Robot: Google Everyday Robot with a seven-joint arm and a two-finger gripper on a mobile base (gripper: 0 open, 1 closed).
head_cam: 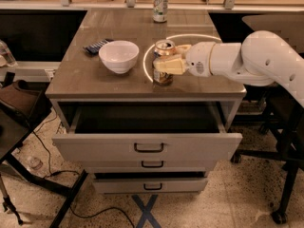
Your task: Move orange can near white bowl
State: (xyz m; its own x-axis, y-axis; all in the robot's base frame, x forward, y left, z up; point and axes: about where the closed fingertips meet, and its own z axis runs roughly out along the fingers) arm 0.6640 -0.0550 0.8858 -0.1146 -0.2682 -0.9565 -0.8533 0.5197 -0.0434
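Observation:
The orange can (163, 77) stands upright on the brown cabinet top (95, 80), right of the white bowl (118, 56) with a small gap between them. My gripper (167, 60) reaches in from the right on a white arm (247, 61), and its pale fingers (168, 66) are opening around the can's middle. The can's silver top shows above the fingers. The can rests on or just above the surface.
A white-and-green can (160, 5) stands at the back of the cabinet top. A flat dark blue striped object (95, 46) lies behind the bowl at left. The top drawer (147, 144) is pulled open below the front edge. A dark chair (19, 108) stands at left.

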